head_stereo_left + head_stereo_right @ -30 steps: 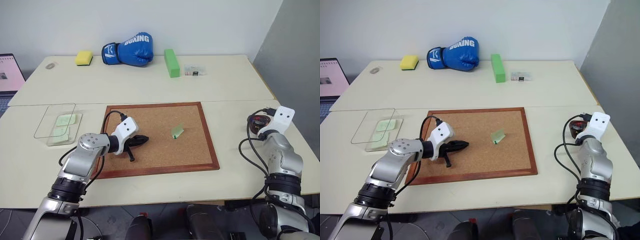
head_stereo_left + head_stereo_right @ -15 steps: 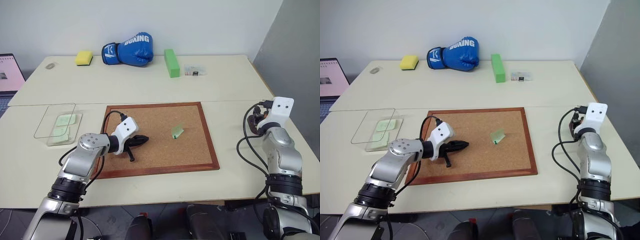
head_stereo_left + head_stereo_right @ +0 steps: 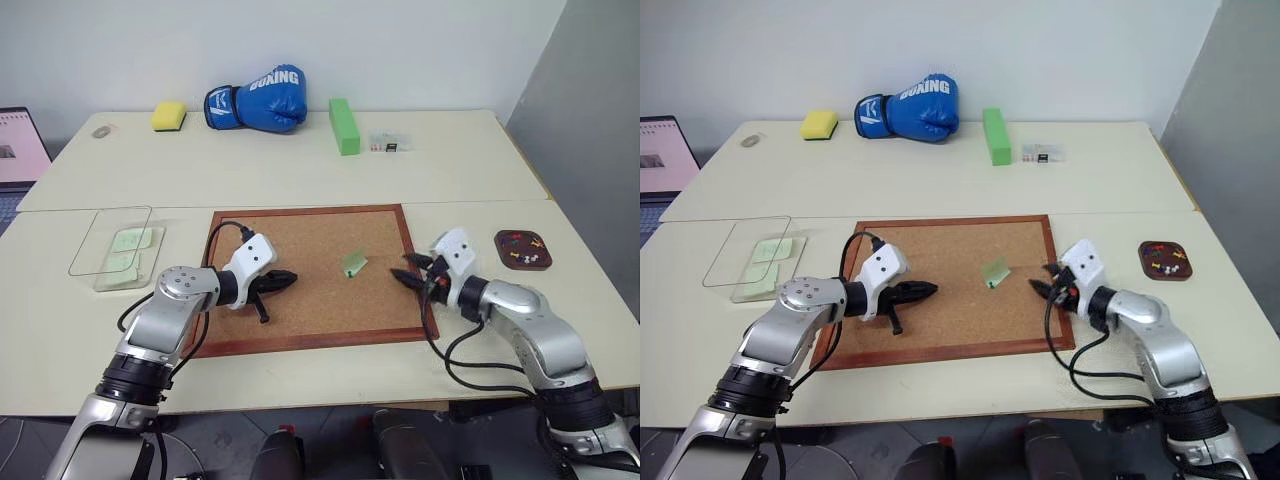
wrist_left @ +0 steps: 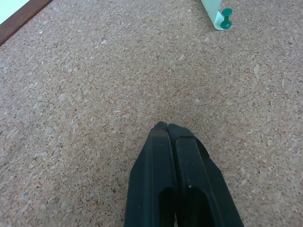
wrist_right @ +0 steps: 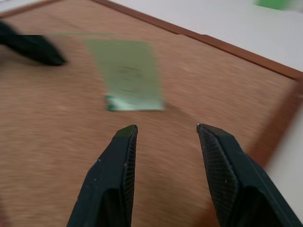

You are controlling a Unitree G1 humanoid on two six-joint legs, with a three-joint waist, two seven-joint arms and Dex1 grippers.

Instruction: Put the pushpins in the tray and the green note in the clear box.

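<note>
Reaching in low over the corkboard's (image 3: pixel 300 320) wooden right rim, right gripper (image 3: pixel 414 275) parted and empty, aimed at the thin green note (image 3: pixel 354 262) pinned mid-board, left gripper (image 3: pixel 283 279) pressed shut, empty, resting over grainy cork, brown tray (image 3: pixel 523 250) at right, clear box (image 3: pixel 112 245) at left.

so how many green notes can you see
3. One note is pinned on the corkboard, between the two grippers. Two more lie side by side in the clear box, at the left of the table. Others could be stacked under those.
</note>
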